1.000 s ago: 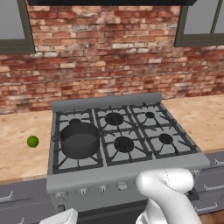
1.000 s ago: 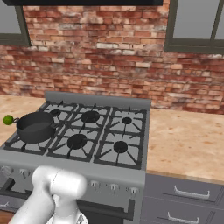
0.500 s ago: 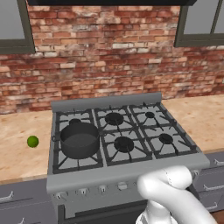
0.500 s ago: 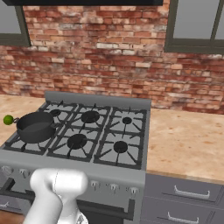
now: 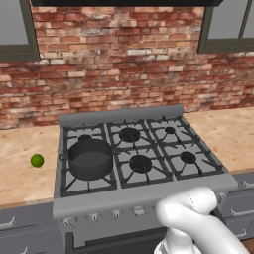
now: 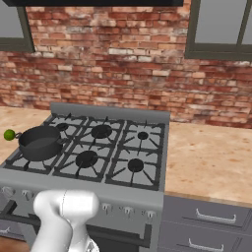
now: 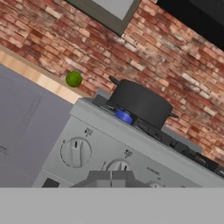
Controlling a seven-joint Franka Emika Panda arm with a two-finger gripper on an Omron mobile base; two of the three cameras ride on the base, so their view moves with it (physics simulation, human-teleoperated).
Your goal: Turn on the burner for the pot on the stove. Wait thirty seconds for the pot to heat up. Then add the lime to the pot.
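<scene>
Pot (image 5: pixel 90 158) sits on the front-left grate of the stove (image 5: pixel 144 197) over a small blue flame (image 7: pixel 124 116), lime (image 5: pixel 37 160) on the bench to its left, its knob (image 7: pixel 75 152) just ahead of the jaws, whose spread I cannot tell.

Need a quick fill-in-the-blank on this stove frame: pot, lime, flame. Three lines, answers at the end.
1. The pot sits on the front ______ grate of the stove.
2. The lime lies on the ______ beside the stove, not in the pot.
3. In the hand view, a small flame under the pot glows ______.

Answers: left; counter; blue
</scene>
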